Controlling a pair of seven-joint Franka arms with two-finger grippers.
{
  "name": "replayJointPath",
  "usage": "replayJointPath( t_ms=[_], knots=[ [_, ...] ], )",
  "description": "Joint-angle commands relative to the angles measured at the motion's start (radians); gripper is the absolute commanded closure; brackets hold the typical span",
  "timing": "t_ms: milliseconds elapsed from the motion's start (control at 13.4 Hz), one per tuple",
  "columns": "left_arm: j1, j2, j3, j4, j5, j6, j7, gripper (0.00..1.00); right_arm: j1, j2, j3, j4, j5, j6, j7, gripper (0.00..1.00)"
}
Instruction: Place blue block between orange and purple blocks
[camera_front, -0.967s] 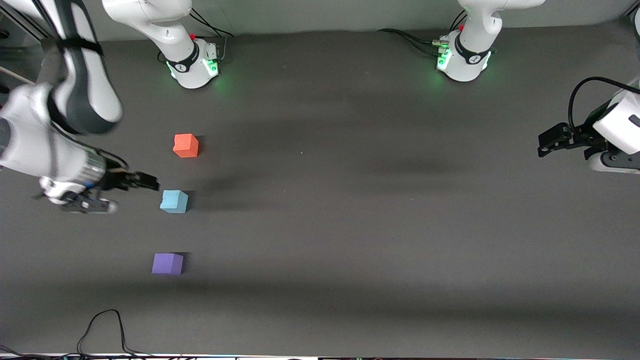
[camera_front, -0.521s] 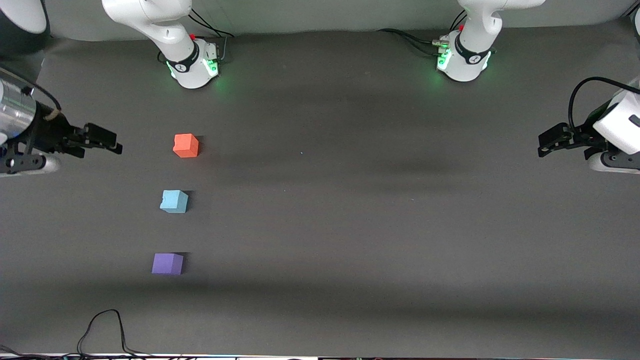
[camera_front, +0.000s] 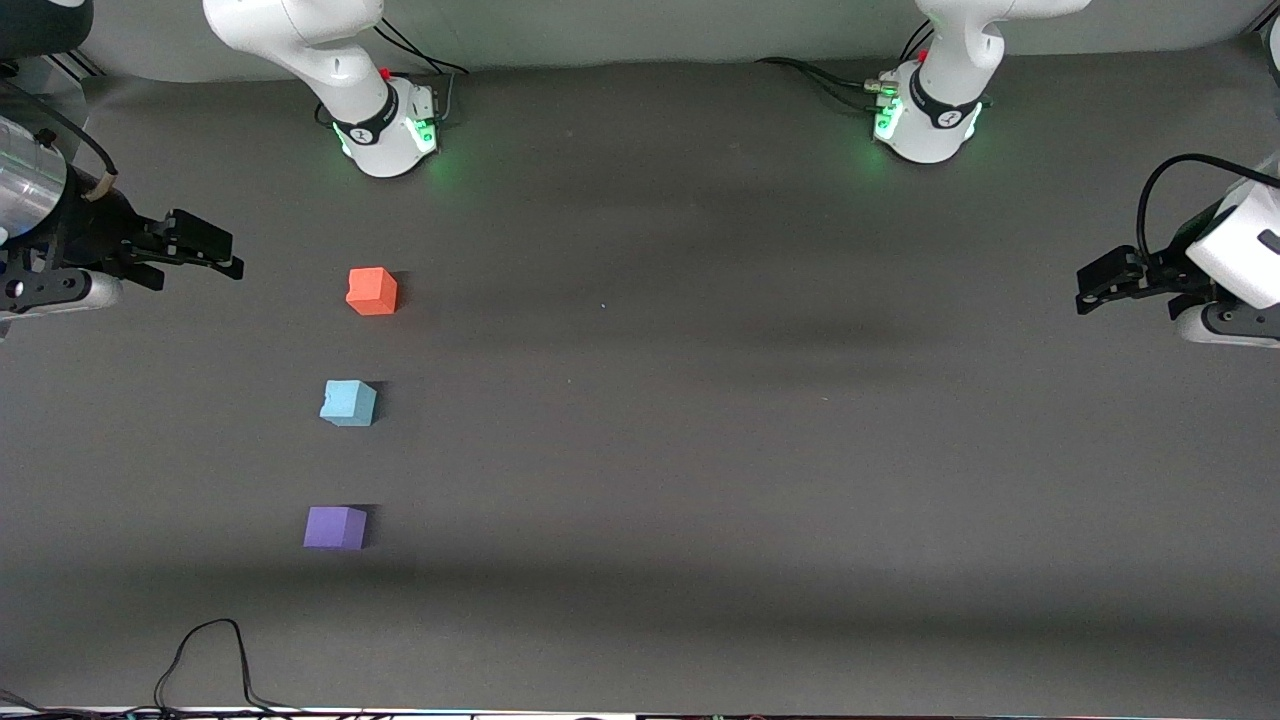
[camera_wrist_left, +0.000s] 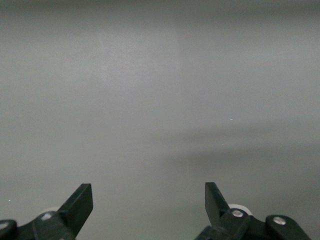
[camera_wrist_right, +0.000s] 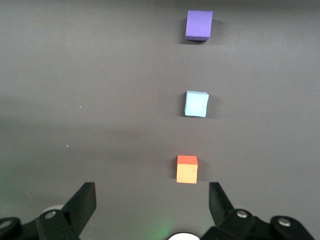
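Front view: three cubes are seen standing in a line on the dark table (camera_front: 700, 400), toward the right arm's end. The orange block (camera_front: 372, 291) is set farthest from the camera, the purple block (camera_front: 335, 527) nearest, and the blue block (camera_front: 348, 403) rests between them, apart from both and touching neither. The right gripper (camera_front: 222, 257) is held in the air over the table's edge at the right arm's end, clear of the cubes and holding nothing. The left gripper (camera_front: 1090, 287) is held over the left arm's end, where that arm waits. Left wrist view: only bare table (camera_wrist_left: 160, 100) is shown past the left gripper (camera_wrist_left: 149, 200), whose fingers are spread wide around nothing. Right wrist view: the right gripper (camera_wrist_right: 152, 202) is shown with fingers wide apart and empty; the orange block (camera_wrist_right: 187, 169), the blue block (camera_wrist_right: 196, 104) and the purple block (camera_wrist_right: 199, 25) are lined up on the table (camera_wrist_right: 75, 100).
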Motion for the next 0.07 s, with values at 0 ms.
replayJointPath(
  t_ms=[0],
  knots=[
    [-0.010, 0.004, 0.008, 0.019, 0.007, -0.022, -0.009, 0.00, 0.018, -0.011, -0.018, -0.054, -0.032, 0.048, -0.012, 0.00]
  ],
)
